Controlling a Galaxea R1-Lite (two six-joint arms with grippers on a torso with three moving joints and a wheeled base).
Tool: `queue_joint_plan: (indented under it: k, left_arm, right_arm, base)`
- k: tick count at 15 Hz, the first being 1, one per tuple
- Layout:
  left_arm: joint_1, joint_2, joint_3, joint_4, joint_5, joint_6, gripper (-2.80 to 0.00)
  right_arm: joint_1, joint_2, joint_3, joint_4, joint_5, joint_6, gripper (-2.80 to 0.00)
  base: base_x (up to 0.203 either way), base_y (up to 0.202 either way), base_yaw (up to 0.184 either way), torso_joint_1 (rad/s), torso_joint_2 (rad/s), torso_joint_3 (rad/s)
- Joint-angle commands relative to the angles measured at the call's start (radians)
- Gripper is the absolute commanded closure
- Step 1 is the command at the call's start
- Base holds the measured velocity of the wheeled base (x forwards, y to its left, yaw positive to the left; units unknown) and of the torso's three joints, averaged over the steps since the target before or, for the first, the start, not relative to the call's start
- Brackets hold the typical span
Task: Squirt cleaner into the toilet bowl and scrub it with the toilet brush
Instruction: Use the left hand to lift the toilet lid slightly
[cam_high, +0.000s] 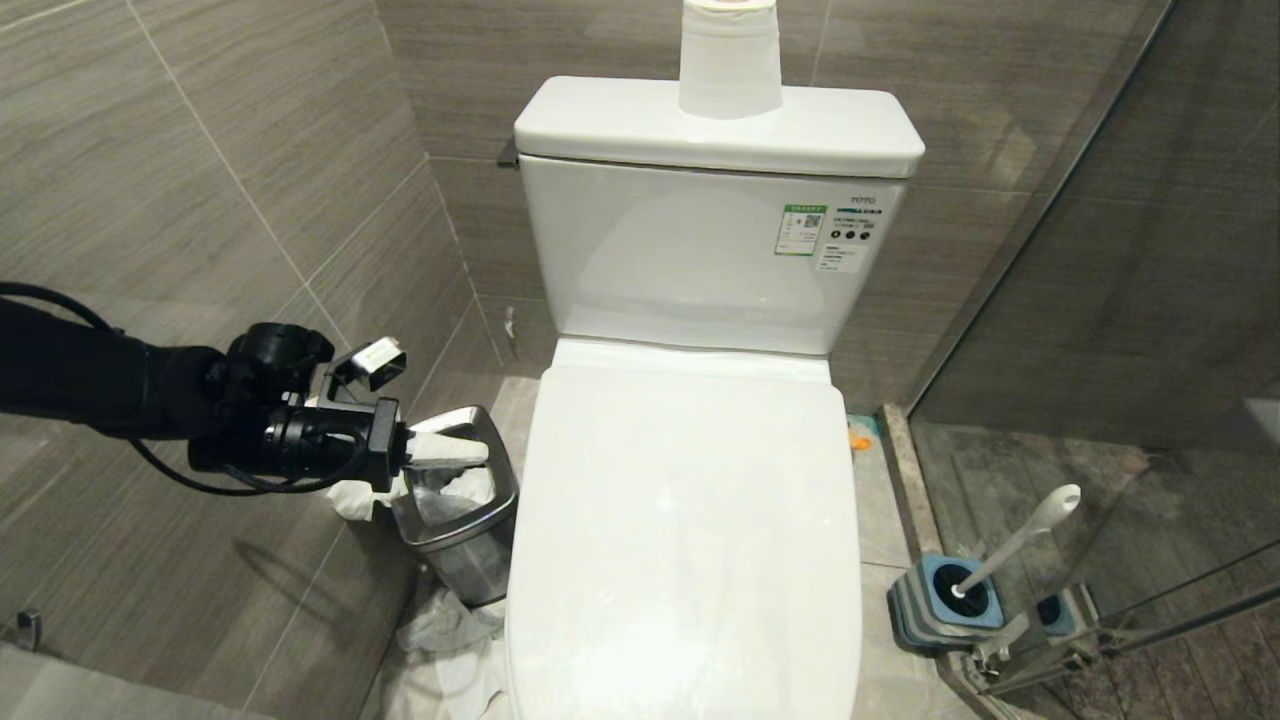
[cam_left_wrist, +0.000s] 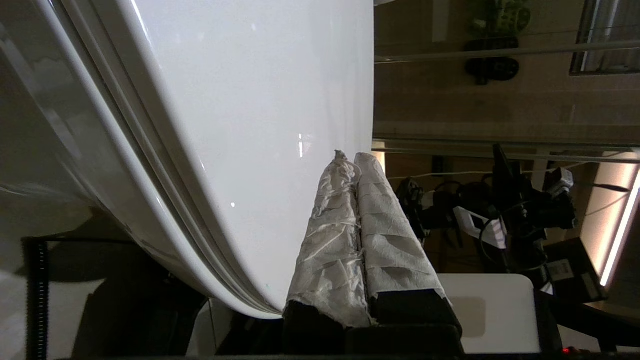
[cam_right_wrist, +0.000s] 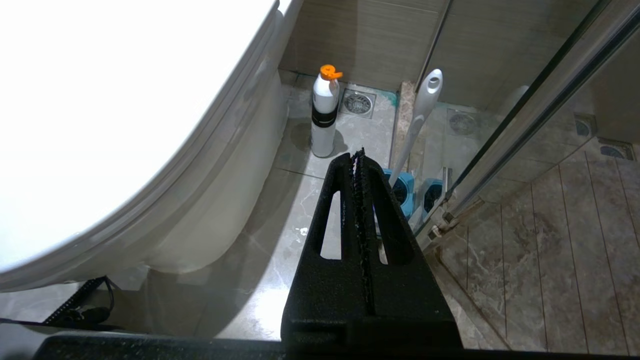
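Your left tool (cam_high: 480, 452), pressed together and empty, sits left of the closed toilet lid (cam_high: 690, 520); right tool (cam_right_wrist: 359, 156) pressed together.

Closed lid (cam_high: 690, 520) (white) over toilet bowl

The floor (cam_high: 890, 520) is glossy grey-brown stone tile. The toilet (cam_high: 690, 520) stands on it, lid shut. Directly below the left gripper (cam_high: 470, 452), which points at the toilet's side, a steel bin (cam_high: 465, 545) sits on the tile, with crumpled white paper (cam_high: 445, 630) lying beside its base. Ahead of the right gripper (cam_right_wrist: 359, 155), a white bottle (cam_right_wrist: 324, 115) with an orange cap stands near a floor drain (cam_right_wrist: 358, 103); closer to that gripper, the blue brush holder (cam_right_wrist: 402, 187) rests against the glass door's rail.
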Motion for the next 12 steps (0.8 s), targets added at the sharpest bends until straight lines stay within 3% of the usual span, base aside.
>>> queue_joint_plan:
  k: [1,6,12]
  left_arm:
    - [-0.004,0.053,0.010,-0.002,-0.022,-0.001,0.00]
    - [0.027,0.116,0.008,-0.005,-0.069,0.000,0.00]
    - [0.049,0.180,0.005,-0.043,-0.073,0.002,0.00]
  right_arm:
    - [0.000,0.001,0.000,0.001,0.001,-0.001,0.00]
    - [0.000,0.001,0.000,0.001,0.001,0.001,0.00]
    - [0.000,0.001,0.001,0.001,0.001,-0.001,0.00]
  base:
    - [0.000,0.000,0.000,0.000,0.00,0.000]
    - [0.000,0.000,0.000,0.000,0.00,0.000]
    - [0.000,0.000,0.000,0.000,0.00,0.000]
